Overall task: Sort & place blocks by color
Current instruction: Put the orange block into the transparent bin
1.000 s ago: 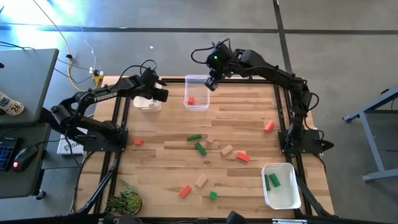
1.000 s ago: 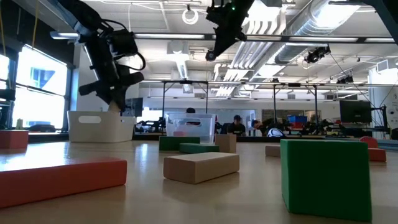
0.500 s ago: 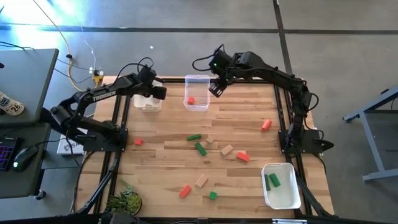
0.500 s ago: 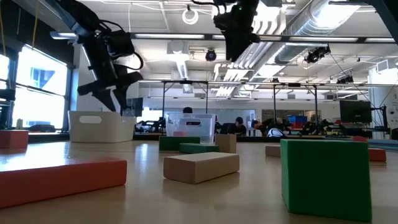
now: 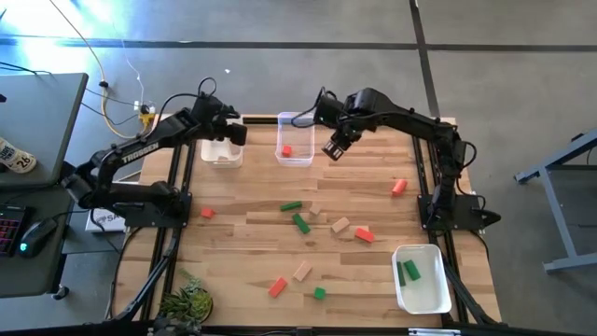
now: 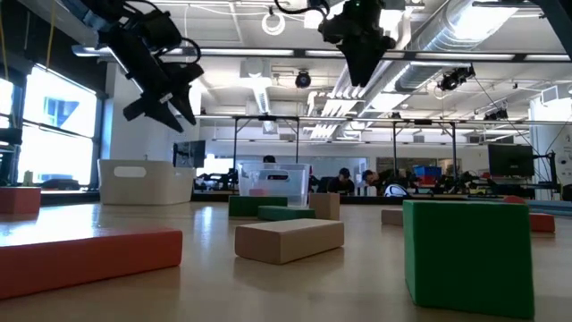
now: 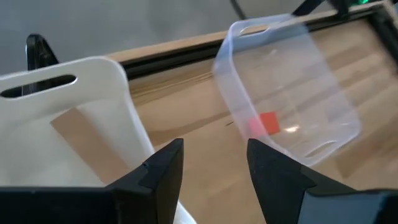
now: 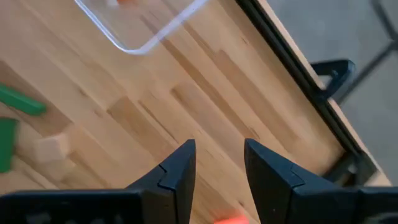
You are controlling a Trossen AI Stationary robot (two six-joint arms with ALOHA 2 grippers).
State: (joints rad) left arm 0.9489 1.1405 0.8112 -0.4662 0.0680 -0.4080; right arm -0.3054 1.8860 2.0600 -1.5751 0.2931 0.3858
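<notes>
I see the left gripper (image 5: 235, 133) parted and empty over the white tub (image 5: 221, 154), which holds a light wood block (image 7: 78, 127). Right gripper (image 5: 333, 149) is parted, empty, beside the clear tub (image 5: 295, 157) with one red block (image 5: 286, 150). Remaining blocks (image 5: 300, 222) lie scattered mid-table.

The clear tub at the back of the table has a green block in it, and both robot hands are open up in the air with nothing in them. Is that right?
Almost. The block in the clear tub is red, not green; the high view and the left wrist view show it. The rest holds: the left gripper and right gripper are both open, raised and empty.
</notes>
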